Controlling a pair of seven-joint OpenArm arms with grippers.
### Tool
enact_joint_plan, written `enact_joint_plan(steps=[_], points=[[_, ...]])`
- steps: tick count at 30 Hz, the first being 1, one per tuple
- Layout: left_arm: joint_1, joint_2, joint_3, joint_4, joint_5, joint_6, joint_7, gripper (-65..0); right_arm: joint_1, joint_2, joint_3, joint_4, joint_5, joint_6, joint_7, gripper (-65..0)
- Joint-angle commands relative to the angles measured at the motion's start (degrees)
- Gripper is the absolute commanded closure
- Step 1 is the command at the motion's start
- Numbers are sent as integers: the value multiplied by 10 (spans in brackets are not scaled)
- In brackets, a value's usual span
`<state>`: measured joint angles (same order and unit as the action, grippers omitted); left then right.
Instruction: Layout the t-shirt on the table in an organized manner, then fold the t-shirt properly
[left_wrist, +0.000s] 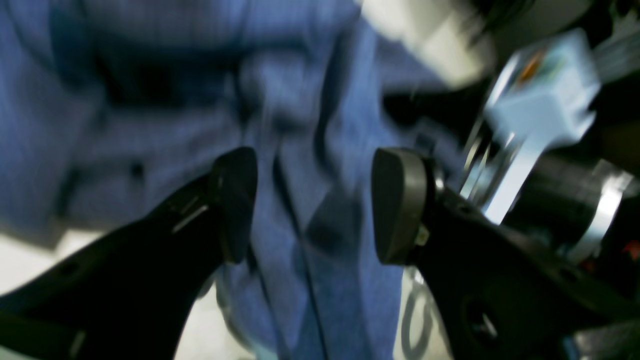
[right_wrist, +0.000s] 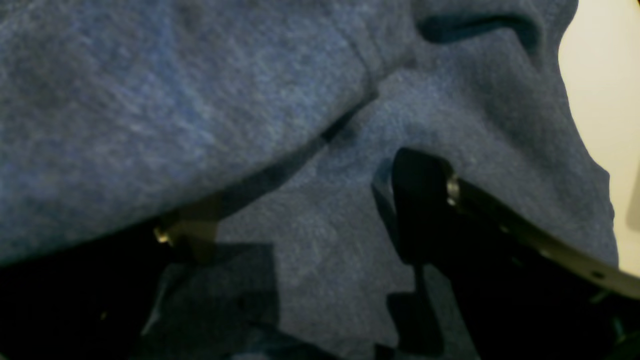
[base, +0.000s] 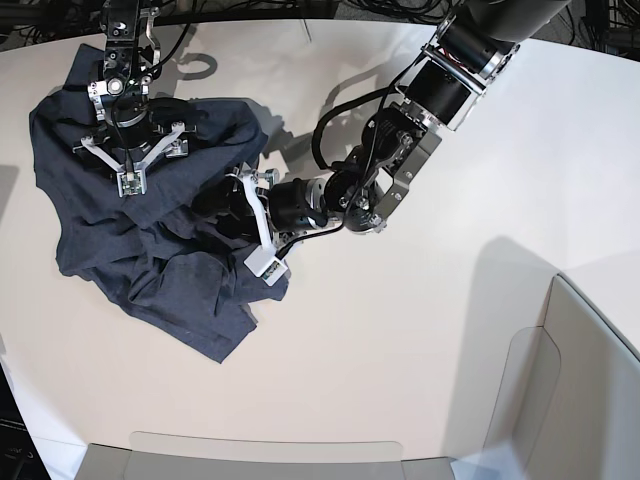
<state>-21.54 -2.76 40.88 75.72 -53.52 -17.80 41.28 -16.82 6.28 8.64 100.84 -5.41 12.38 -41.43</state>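
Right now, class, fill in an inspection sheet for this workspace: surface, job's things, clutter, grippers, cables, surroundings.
Surface: off-white table, curved edge.
Job's things: t-shirt crumpled in a heap, not laid out.
Clutter: nothing seen.
Grippers: left gripper jaws open, cloth between them, no grip; right gripper jaws open, low over the shirt.
Cables: black cables along the left arm, more at the far edge.
Surroundings: pale grey panels at the near corner.

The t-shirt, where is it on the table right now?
In the base view the t-shirt lies crumpled at the table's left side, with the right gripper over its upper part and the left gripper at its right edge.
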Motion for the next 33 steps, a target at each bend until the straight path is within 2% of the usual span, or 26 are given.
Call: enact_joint_plan(steps=[1,6,15,21,29,33], points=[[-14,1,-2,-4,-6,-2,-12,-334,-16,-4,-3,-25,-21,20,-85,-520],[-36,41,-4,-63,1,-2,-14,-334,-15,-7,-3,-25,-21,20,-85,-520],[-84,105,0,-161,79,-2,-60,-334,-15,-8,-3,-25,-21,20,-85,-520],[-90,118,0,-193,126,-2,-80,-334,-15,-7,-3,-25,-21,20,-85,-520],[-86,118,0,-201,127,-2,-86,-331,-14,-6,-3,-25,-21,20,-85,-520],[-69,118,0,-197,124,-2,-83,-240,-11,-4,-3,-25,-21,20,-85,-520]])
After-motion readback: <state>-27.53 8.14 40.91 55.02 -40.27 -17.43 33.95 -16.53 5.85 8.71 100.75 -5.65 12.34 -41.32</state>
